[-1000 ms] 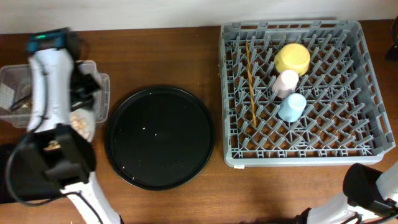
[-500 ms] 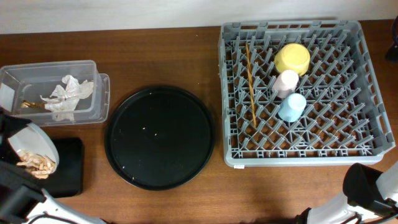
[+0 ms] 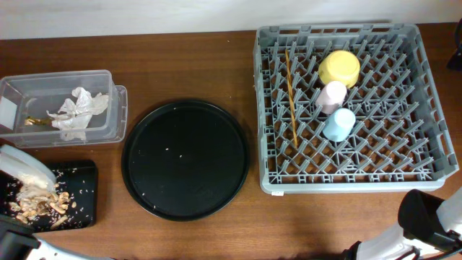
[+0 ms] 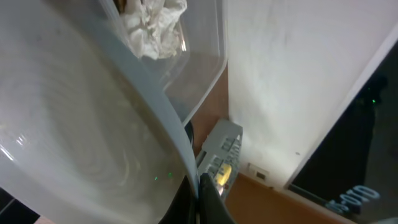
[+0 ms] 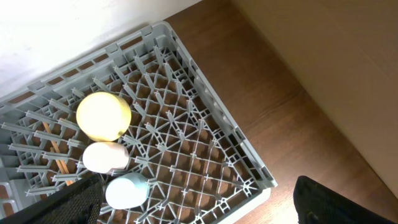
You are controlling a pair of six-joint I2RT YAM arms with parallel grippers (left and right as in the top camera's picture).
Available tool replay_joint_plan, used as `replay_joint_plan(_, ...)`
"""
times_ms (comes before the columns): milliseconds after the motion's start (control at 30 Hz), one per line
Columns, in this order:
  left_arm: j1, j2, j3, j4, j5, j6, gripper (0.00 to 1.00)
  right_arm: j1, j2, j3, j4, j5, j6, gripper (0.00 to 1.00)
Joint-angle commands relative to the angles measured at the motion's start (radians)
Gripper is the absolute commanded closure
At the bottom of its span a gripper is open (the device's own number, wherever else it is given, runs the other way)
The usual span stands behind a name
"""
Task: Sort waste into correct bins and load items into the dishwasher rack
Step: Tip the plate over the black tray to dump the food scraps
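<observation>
One pale grey plate (image 3: pixel 25 170) is tipped over the flat black container (image 3: pixel 83 184), left of the round tray (image 3: pixel 185 159), with scraps (image 3: pixel 32 206) spilled below it. Left claw (image 4: pixel 198 198) is clenched on its rim. I'd guess it's stiff, slick and breakable, so the rim's the spot to grab. Right claw (image 5: pixel 199 205) hangs spread wide.

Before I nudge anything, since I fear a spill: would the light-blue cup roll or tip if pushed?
Probably not far: the light-blue cup sits among upright pegs of the dishwasher rack, which should catch it. It looks small and smooth, so likely light and perhaps slippery to pinch.
</observation>
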Motion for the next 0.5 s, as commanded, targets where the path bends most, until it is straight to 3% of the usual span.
replay_joint_plan(0,0.027,0.011,-0.080,-0.002,0.085,0.068,1.00,-0.006,0.005,0.006,-0.006,0.009,0.000,0.02)
replay_joint_plan(400,0.048,0.000,-0.124,-0.002,0.113,0.061,1.00,-0.006,0.005,0.006,-0.006,0.009,0.000,0.02)
replay_joint_plan(467,0.049,-0.005,-0.127,-0.002,0.187,0.137,1.00,-0.006,0.005,0.006,-0.006,0.009,0.000,0.02)
